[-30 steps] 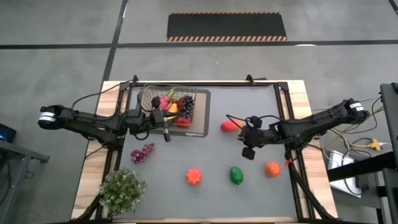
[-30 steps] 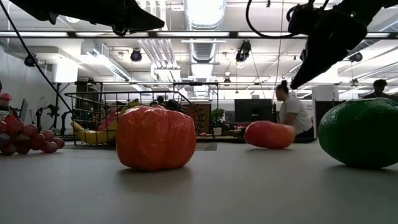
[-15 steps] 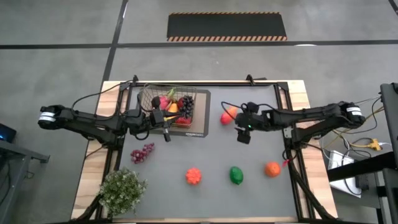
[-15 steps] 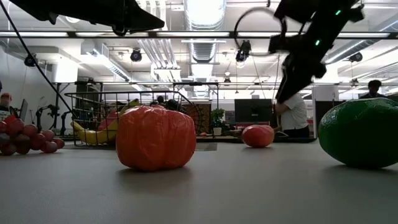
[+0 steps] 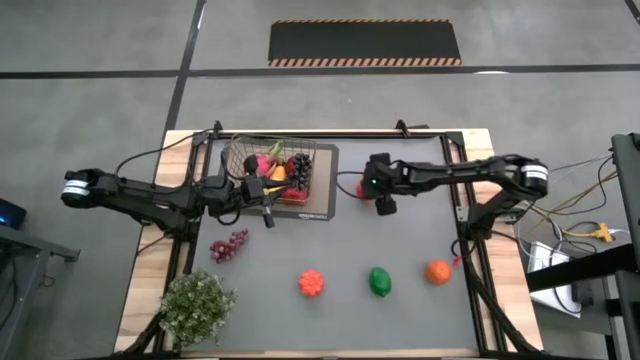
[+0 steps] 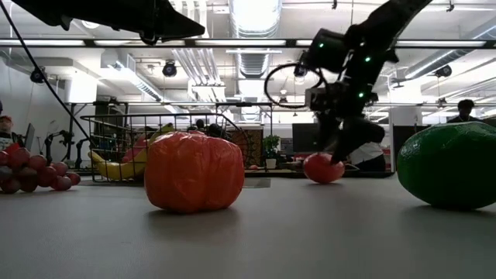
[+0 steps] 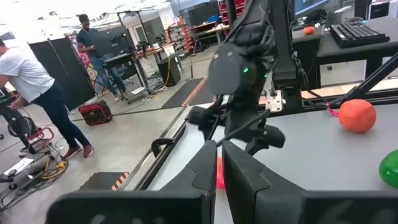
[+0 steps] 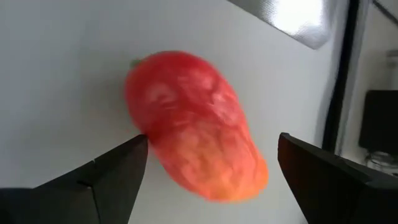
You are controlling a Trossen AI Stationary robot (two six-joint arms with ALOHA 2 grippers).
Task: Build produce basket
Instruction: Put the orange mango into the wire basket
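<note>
Four Fruits Left on the Desk as the Right Claw Straddled a Mango

Nearest the front edge of the desk stood a leafy potted plant, and a row of loose produce lay just behind it: a red-orange lumpy fruit, a green pepper and an orange. A bunch of purple grapes lay a little farther back on the left side.

Beyond these, the left claw hung clenched and empty just beside the near corner of the basket, its arm waiting. The basket sat on a flat dark mat at the far left of the desk and already held a banana, dark grapes and several red and pink pieces.

Level with the basket and well to its right, the right claw stood released, with its fingers spread to either side of a red mango lying on the desk. In the right wrist view the mango filled the gap between the jaws, but neither finger visibly touched it. In the low view the claw was low over the fruit.

The step in hand appeared to be the pick of this mango. The next move would call for settling a little lower, closing squarely across the mango's narrow middle so the smooth skin did not squirt out, then lifting clear and carrying it left over the basket's rim.
</note>
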